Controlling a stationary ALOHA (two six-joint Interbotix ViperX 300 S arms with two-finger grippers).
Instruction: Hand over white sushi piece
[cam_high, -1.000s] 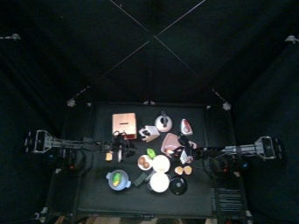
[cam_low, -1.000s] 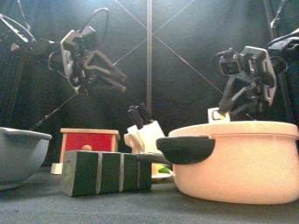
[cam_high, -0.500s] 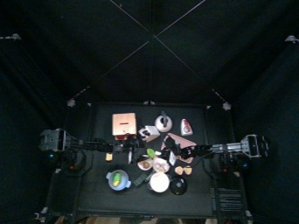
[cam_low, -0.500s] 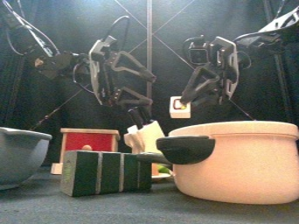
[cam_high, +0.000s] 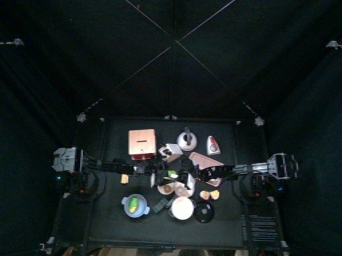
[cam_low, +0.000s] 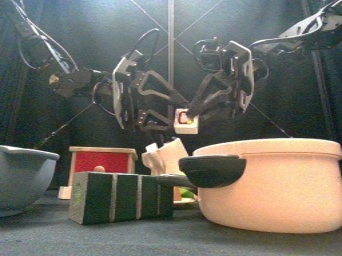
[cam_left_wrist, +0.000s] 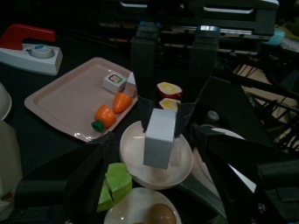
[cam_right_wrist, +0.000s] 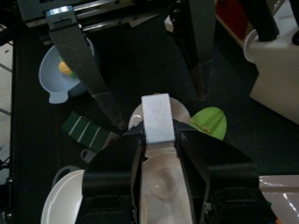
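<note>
The white sushi piece is a small white block, held in the air above the middle of the table. My right gripper is shut on it, and the right wrist view shows the piece upright between that gripper's jaws. My left gripper is open and right beside the piece. In the left wrist view the piece stands just ahead of that gripper, between its spread jaws. In the top view both grippers meet near the table's middle.
Below are a white plate, a green leaf and a pink tray with one sushi piece and two carrots. A large pink pot, a dark striped block, a red box and a grey bowl stand at the front.
Both arms have swung inward from the table's sides to the middle. The right gripper brought the white piece leftward, and the left gripper closed in on it.
</note>
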